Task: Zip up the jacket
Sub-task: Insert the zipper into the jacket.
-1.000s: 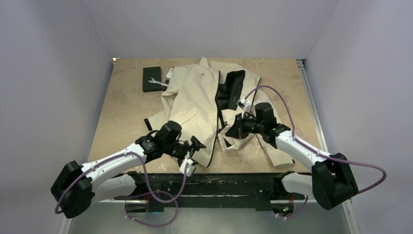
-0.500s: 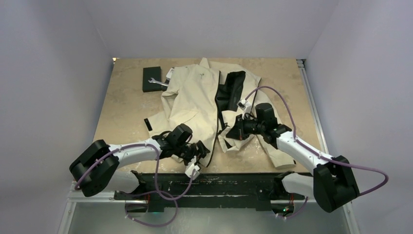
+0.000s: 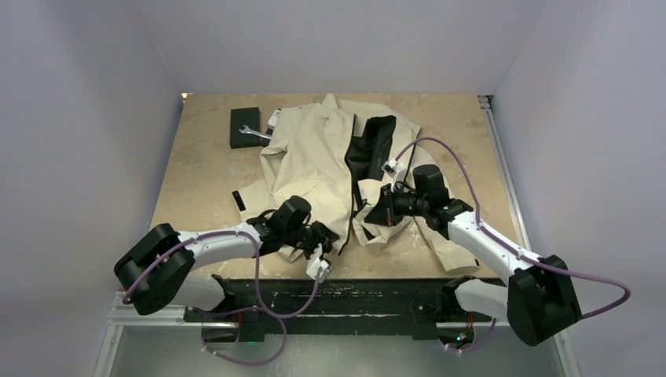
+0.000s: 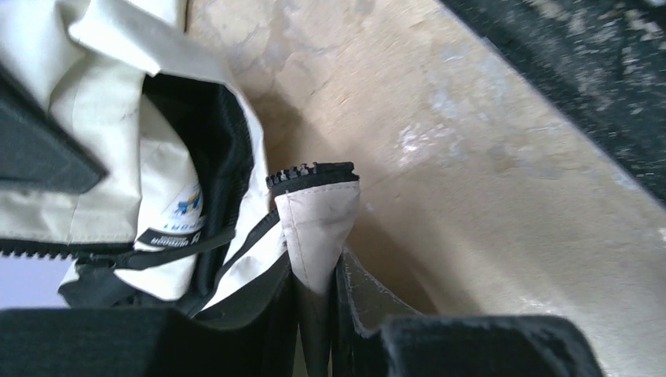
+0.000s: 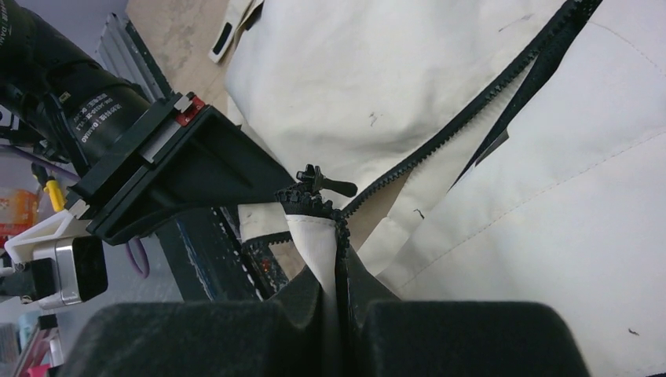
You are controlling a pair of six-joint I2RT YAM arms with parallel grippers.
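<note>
Left gripper (image 4: 316, 302): fingers together, clamped on the near bottom corner of the jacket (image 4: 318, 224). A fold of cream cloth stands up between the pads, capped by a short black run of zipper teeth. Beside that corner the black inside face is turned out, and a white label (image 4: 182, 214) with dark print lies on it. Bare table (image 4: 471, 157) shows just to the right of the grip. Right gripper (image 5: 334, 302): fingers together, clamped on a narrow strip of the opposite front edge, with the tooth row running up out of the pads. The zipper slider (image 5: 323, 183) sits on that row just above my fingertips, its pull tab sticking out sideways. My left arm (image 5: 141, 149) stands close behind it. From above, the left gripper (image 3: 328, 237) and right gripper (image 3: 374, 214) hold the two bottom corners near each other but apart, close to the near edge of the table (image 3: 196, 173). The jacket (image 3: 314, 149) lies unzipped down the middle of the table and runs from my grips to the far edge. The front edges are parted, and black lining (image 3: 375, 140) is exposed on the far right half. A small black tab sits on the end of the jacket's sleeve at the left. At the far left a black box (image 3: 244, 126) sits just left of the jacket, with a wrench (image 3: 253, 132) lying on it.
</note>
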